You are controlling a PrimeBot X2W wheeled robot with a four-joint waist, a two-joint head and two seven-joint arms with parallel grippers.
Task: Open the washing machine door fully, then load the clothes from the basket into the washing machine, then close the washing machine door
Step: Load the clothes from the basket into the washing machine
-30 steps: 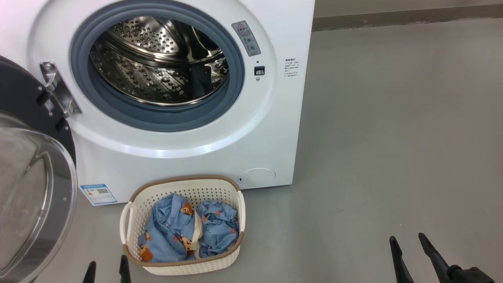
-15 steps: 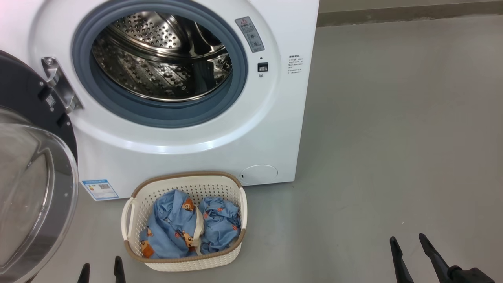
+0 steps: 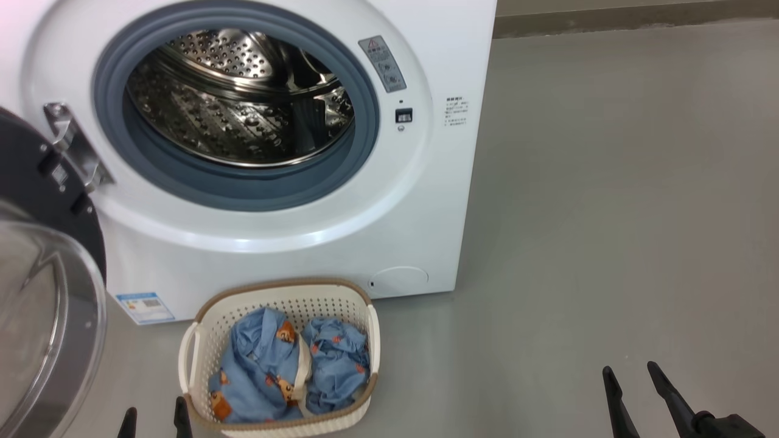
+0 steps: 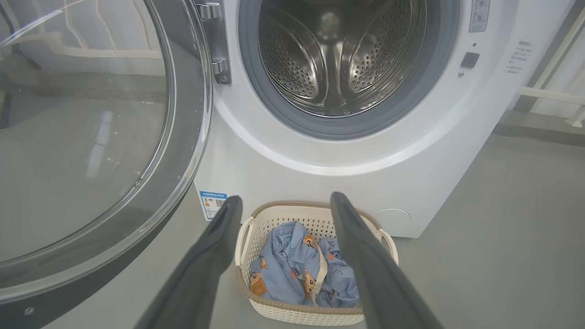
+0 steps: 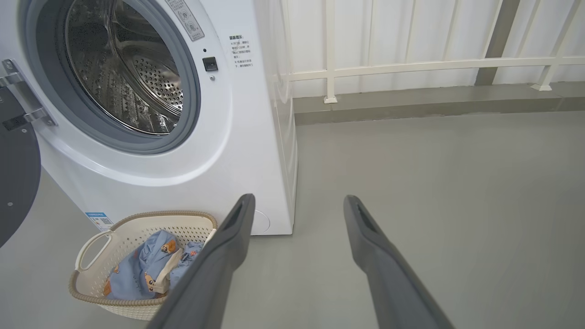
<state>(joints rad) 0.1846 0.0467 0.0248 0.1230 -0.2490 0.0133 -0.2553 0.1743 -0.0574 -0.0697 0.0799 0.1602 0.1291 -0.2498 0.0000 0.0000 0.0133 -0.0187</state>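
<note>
Door: washing machine door (image 4: pixel 91 137) swung open.
Load: clothes (image 4: pixel 292 260) in basket (image 4: pixel 301 316), just ahead of and below left gripper (image 4: pixel 285 198), framed between its fingers.
Left arm: fingers spread, empty; nearer.
Right arm: right gripper (image 3: pixel 630 370) spread, empty; basket well leftward.

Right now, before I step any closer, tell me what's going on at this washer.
The robot is about to load laundry. The washing machine door is swung wide open at the left of the washing machine, whose drum is empty. The clothes, two blue bear-print pieces, lie in the basket on the floor in front. The left hand hovers open near the basket, the right hand open off to the right; neither holds anything.
</note>
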